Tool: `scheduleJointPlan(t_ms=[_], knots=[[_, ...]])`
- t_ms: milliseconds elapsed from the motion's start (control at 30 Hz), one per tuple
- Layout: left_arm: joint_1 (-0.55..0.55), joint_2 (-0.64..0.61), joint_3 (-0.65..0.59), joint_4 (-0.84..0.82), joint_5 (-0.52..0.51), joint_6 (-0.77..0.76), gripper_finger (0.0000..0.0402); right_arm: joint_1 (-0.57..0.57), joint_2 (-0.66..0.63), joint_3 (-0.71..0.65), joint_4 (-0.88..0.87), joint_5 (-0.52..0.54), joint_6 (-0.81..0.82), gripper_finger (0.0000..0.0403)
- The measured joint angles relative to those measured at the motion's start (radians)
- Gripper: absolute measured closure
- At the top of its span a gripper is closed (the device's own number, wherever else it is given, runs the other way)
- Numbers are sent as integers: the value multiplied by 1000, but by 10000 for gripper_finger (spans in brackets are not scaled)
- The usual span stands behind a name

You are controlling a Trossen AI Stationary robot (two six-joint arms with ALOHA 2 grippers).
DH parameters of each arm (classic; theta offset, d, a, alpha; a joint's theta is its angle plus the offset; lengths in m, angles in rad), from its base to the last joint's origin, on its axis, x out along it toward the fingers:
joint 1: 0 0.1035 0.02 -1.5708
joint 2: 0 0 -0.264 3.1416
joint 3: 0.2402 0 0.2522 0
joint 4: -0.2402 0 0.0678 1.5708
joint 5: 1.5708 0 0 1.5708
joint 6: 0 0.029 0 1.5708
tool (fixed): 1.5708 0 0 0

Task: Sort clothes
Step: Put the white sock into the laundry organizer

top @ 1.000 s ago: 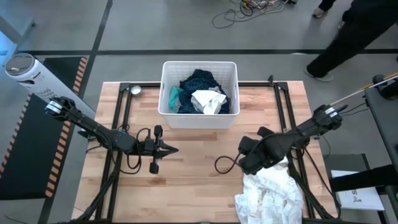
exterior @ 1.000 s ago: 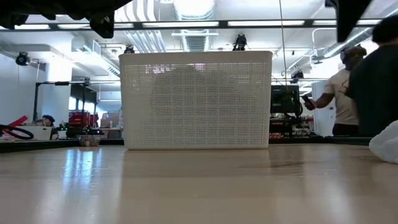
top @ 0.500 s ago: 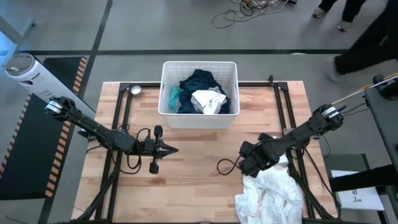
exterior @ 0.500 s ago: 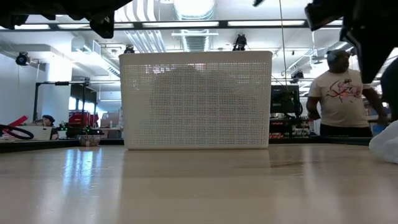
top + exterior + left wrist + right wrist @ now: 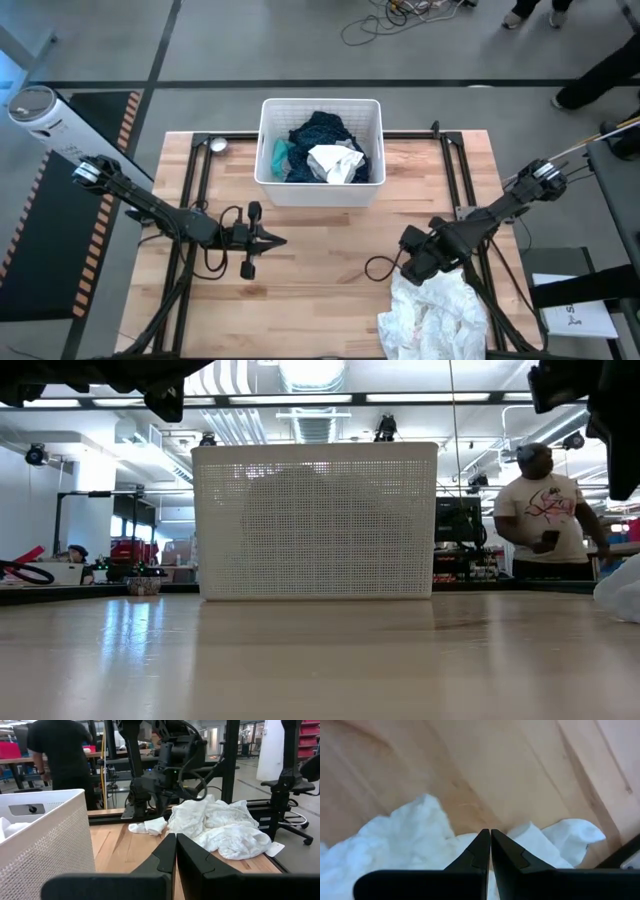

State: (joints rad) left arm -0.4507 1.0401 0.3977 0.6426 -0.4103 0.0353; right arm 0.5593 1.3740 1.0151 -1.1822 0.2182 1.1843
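- The left gripper [image 5: 278, 240], a dark two-finger tool on the left arm, hovers over bare wood on the left half of the table; its fingers [image 5: 165, 852] are pressed together with nothing between them, and they point toward the right arm.
- The light wooden slatted table [image 5: 310, 290] lies under both grippers, with black frame rails along its sides.
- The white perforated plastic basket [image 5: 320, 190] stands at the far edge of the table, beyond and to the right of the left gripper, well apart from it; in the low view its wall [image 5: 315, 520] fills the middle.
- Inside the basket lie the clothes: a dark blue patterned garment [image 5: 322, 132] at the far side, a teal piece [image 5: 281, 157] against the wall nearest the left arm, and a crumpled white piece [image 5: 335, 163] in front.
- The right gripper [image 5: 412, 271], the same dark two-finger kind, is angled down at the upper edge of the heap below it; its fingers [image 5: 481, 851] are closed, tips together just above the cloth, gripping nothing.
- The large white crumpled fabric heap [image 5: 435, 315] lies on the near right part of the table, directly under and on the near side of the right gripper; it also shows in the left wrist view [image 5: 215, 825].
- A person in a white printed shirt [image 5: 545, 510] stands in the room behind the table.
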Motion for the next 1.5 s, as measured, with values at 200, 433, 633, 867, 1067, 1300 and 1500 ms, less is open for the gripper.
scheduleJointPlan(t_ms=[200,433,633,867,1067,1300,1500], knots=[[0,0,0,-1,0,0,402,23,-15,-26,3,18,56,398],[0,0,0,-2,0,0,402,30,-12,-26,7,16,58,340],[0,0,0,-2,0,1,402,30,-12,-26,7,15,67,268],[0,0,0,-1,0,2,402,30,-12,-41,16,25,81,215],[0,0,0,-1,0,2,402,29,-8,-78,19,28,100,201],[0,0,0,-1,0,4,402,29,-8,-88,22,28,110,189],[0,0,0,-5,0,-1,402,30,-8,-88,28,6,133,187]])
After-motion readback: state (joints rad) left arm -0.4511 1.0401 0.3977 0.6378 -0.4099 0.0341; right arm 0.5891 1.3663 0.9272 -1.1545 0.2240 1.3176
